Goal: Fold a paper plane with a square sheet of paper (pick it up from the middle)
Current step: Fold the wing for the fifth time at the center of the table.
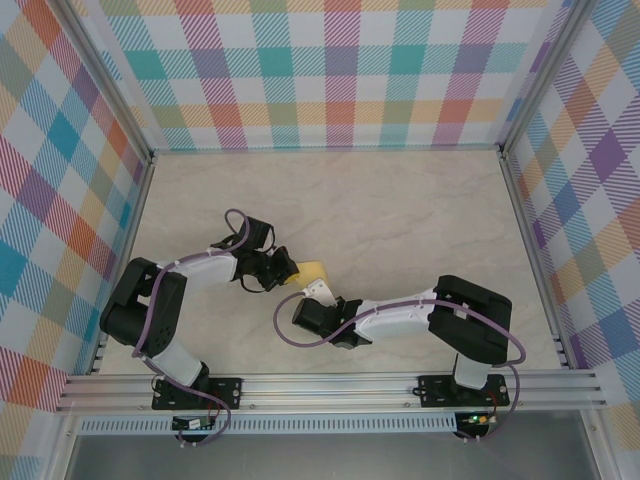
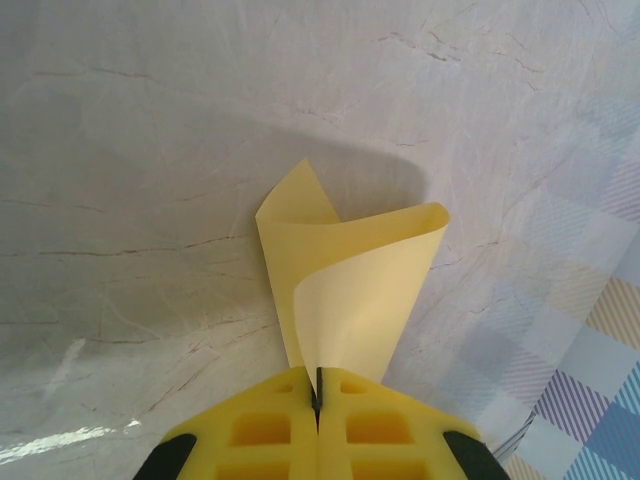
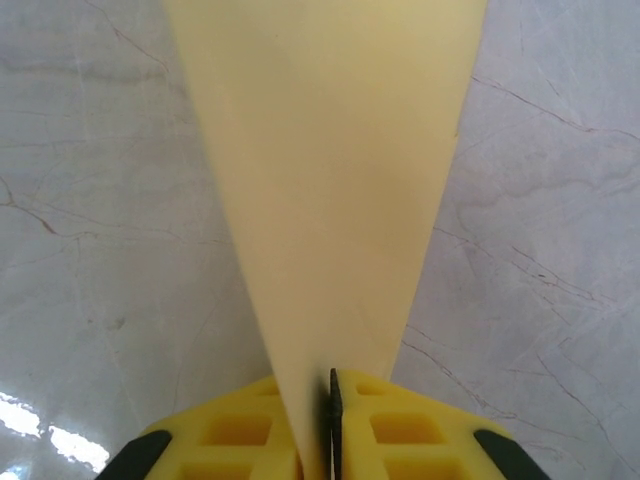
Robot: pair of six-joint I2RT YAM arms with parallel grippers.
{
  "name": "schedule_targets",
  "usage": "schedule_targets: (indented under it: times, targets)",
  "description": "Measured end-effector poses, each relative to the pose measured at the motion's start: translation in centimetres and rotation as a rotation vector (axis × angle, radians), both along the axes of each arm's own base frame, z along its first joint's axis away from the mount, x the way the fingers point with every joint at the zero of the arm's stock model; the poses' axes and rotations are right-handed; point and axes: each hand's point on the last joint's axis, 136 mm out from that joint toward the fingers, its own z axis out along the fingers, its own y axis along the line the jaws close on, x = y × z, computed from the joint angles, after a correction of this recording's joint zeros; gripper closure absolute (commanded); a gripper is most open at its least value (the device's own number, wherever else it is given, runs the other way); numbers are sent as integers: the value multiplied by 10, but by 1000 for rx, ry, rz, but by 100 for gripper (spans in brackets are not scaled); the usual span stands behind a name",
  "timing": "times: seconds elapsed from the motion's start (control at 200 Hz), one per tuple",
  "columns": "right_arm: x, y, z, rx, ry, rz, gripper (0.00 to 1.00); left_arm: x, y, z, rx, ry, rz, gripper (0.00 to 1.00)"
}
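The left gripper (image 2: pixel 317 388) is pressing its yellow fingers together on the near tip of the square sheet of paper (image 2: pixel 350 300), which is curling ahead of the fingertips into a loose cone over the marble table (image 2: pixel 120 200). The right gripper (image 3: pixel 330 388) is still closing on the sheet, which is fanning wider straight ahead of its fingers.

Overhead looks down; close wrist views share paper (image 2: pixel 350 290).

Pale marbled table (image 1: pixel 400 200)
Cream top, thin grey veins, slight gloss; an aluminium rail (image 1: pixel 330 385) runs along its near edge.
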Motion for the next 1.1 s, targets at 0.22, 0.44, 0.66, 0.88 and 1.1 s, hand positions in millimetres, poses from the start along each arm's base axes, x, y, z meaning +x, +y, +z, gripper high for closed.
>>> schedule_targets:
  times: [0.22, 0.44, 0.66, 0.88, 1.1]
  targets:
    - [-1, 4, -1, 28, 26, 8, 94, -5, 4, 0, 24, 4, -14, 68]
    - [-2, 6, -3, 101, 76, 13, 95, -12, 17, 16, 79, -27, 1, 52]
    - [-1, 12, -3, 188, 123, 16, 95, -18, 32, 31, 134, -61, 27, 47]
    - [-4, 11, -3, 313, 190, 28, 95, -20, 36, 40, 142, -89, 39, 47]
    - [-7, 8, -3, 407, 233, 26, 95, -27, 37, 39, 116, -79, 55, 46]
